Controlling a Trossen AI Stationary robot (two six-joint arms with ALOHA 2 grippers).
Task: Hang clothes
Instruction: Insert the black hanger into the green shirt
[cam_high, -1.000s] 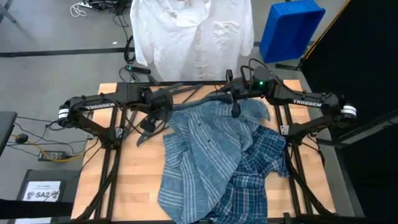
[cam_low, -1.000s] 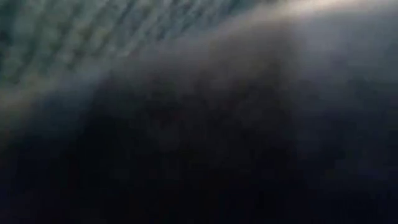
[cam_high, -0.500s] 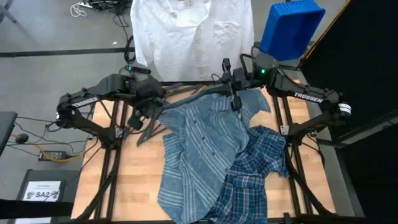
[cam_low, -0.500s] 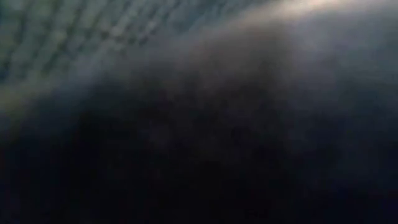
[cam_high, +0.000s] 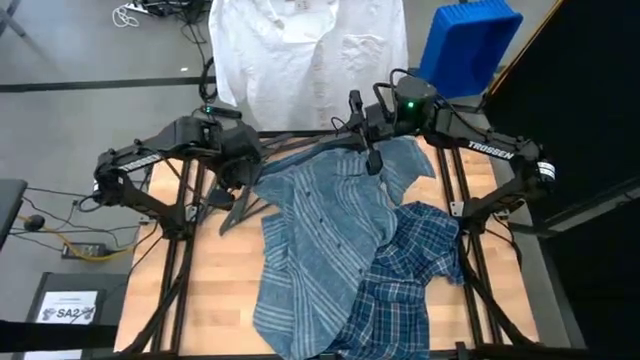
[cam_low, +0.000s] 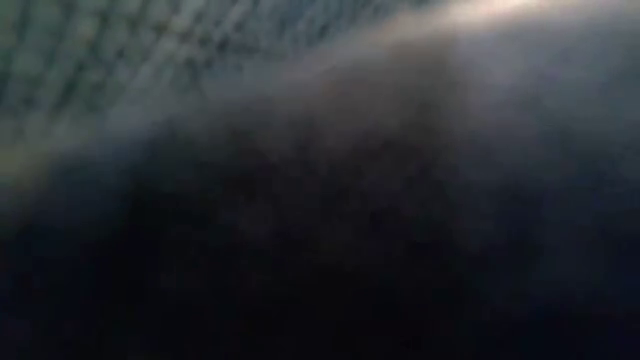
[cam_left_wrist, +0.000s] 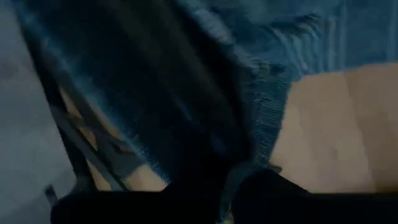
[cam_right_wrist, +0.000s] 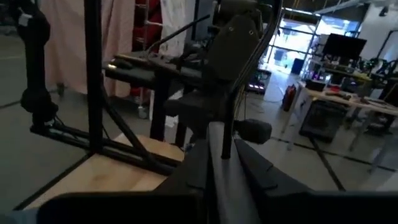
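The right gripper (cam_high: 238, 183) sits by one dark hanger (cam_high: 240, 208) — grip hard to tell. Three shirts: white shirt (cam_high: 305, 60) hung behind, striped shirt (cam_high: 315, 240) and plaid shirt (cam_high: 410, 275) on the table (cam_high: 205, 290). The left gripper (cam_high: 372, 160) pinches the striped collar.

"TROSSEN" on my right arm (cam_high: 490, 152); "SA2" on white floor label (cam_high: 68, 307) beside counter (cam_high: 215, 290).

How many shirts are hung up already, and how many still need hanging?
The white shirt looks hung beyond the table's far edge. The left gripper is at the striped shirt, near its far end. The plaid shirt lies waiting.
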